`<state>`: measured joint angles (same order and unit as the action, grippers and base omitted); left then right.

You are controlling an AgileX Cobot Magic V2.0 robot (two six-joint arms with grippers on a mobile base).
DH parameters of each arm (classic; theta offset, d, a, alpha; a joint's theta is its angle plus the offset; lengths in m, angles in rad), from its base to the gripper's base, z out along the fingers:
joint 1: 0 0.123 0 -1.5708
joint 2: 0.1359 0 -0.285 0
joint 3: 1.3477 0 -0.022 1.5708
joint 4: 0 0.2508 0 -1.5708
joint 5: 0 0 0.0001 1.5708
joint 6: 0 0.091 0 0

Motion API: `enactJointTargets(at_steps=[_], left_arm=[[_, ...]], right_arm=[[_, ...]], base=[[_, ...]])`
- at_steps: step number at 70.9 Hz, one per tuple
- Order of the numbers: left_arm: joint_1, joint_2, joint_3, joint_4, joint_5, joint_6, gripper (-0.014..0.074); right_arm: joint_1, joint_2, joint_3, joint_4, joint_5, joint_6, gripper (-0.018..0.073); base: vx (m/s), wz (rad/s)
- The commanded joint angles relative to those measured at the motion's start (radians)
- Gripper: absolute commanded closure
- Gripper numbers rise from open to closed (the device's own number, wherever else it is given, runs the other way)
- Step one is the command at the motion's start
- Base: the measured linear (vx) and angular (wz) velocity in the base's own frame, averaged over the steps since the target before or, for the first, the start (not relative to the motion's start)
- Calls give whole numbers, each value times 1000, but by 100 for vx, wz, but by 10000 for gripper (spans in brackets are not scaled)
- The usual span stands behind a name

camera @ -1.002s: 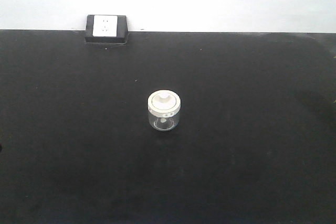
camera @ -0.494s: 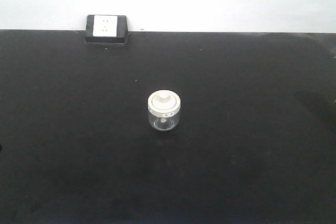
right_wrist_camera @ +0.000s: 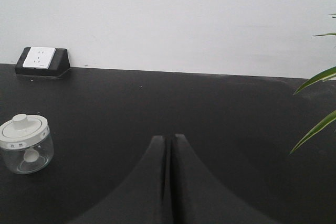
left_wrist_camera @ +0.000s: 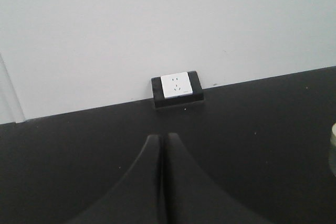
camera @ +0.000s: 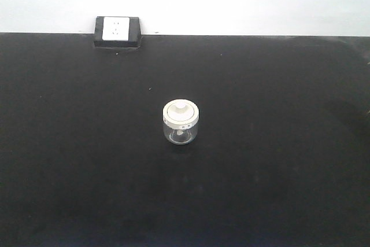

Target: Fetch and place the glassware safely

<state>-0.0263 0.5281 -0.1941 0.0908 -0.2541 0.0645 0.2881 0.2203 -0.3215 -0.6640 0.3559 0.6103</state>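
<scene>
The glassware is a small squat clear glass jar (camera: pixel 181 124) with a cream-white knobbed lid, standing upright at the middle of the black table (camera: pixel 277 96). It also shows at the far left of the right wrist view (right_wrist_camera: pixel 25 144), and its edge peeks in at the right border of the left wrist view (left_wrist_camera: pixel 332 150). My left gripper (left_wrist_camera: pixel 161 138) is shut and empty, to the left of the jar. My right gripper (right_wrist_camera: pixel 169 138) is shut and empty, to the right of the jar. Neither gripper shows in the front view.
A white wall socket in a black housing (camera: pixel 118 32) sits at the table's back left edge against the white wall; it shows in both wrist views (left_wrist_camera: pixel 177 88) (right_wrist_camera: pixel 41 60). Green plant leaves (right_wrist_camera: pixel 315 80) reach in at the right.
</scene>
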Motion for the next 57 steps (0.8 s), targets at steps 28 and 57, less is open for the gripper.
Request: enactJointTargets(at_steps=[28, 57], left_arm=[[0, -454, 176, -91, 218, -7, 603], [0, -553, 251, -145, 298, -7, 603]], right_arm=[[-5, 9, -27, -25, -55, 1, 563], [-5, 9, -27, -25, -56, 1, 563]], base=[[0, 0], [0, 0]])
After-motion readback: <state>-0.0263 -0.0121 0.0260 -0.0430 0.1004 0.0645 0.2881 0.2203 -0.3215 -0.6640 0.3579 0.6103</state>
